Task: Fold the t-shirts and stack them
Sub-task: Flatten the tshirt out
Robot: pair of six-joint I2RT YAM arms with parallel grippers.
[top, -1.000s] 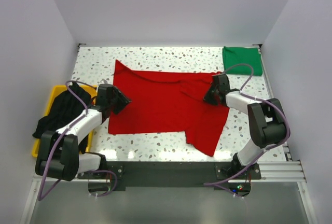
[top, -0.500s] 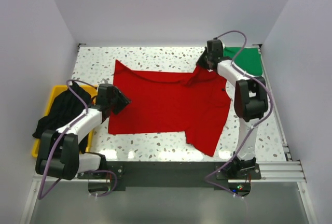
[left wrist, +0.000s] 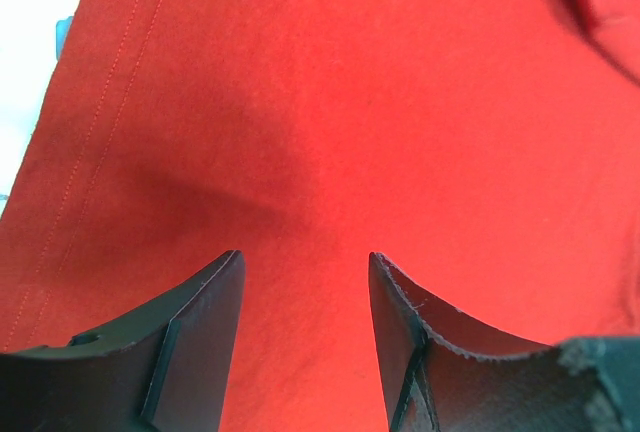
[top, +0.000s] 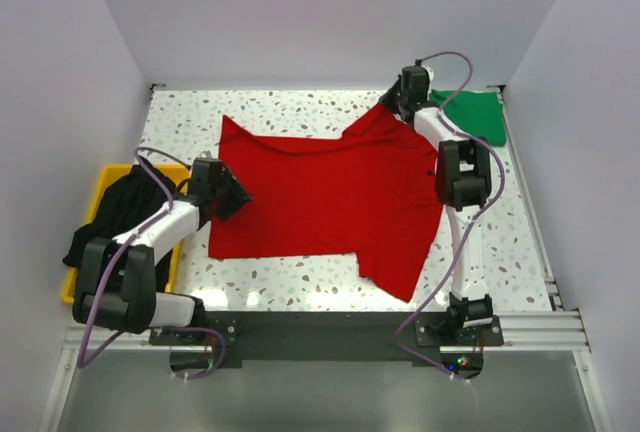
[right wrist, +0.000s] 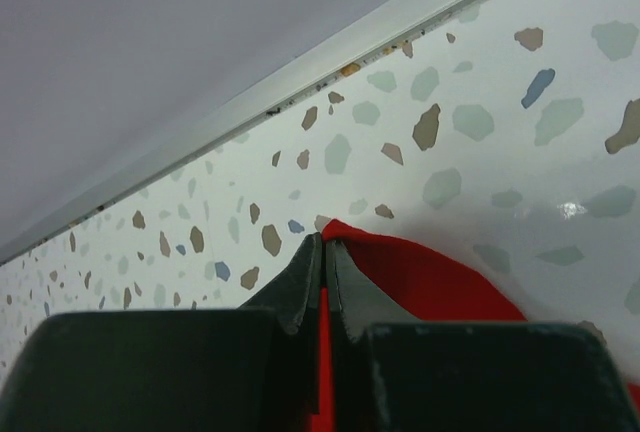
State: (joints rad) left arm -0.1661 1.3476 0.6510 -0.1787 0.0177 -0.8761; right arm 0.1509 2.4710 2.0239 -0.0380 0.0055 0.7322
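My left jaws hang half open, empty, over the red shirt (top: pixel 320 202) near its stitched hem at centre left. The shirt lies spread mid-frame on the speckled counter (top: pixel 290 274). At upper right my right jaws are shut tight on its far corner. Soft, limp cloth pinched so thinly could slip free, or bunch if dragged.

A white table (top: pixel 180 117) speckled with grey, brown and blue chips fills the middle of the frame, with plain pale walls (top: pixel 320 12) around it. A yellow tray (top: pixel 104 178) sits at its left edge. A black bar (top: pixel 320 324) runs along the bottom, with silver rails (top: pixel 545 327) at lower right.
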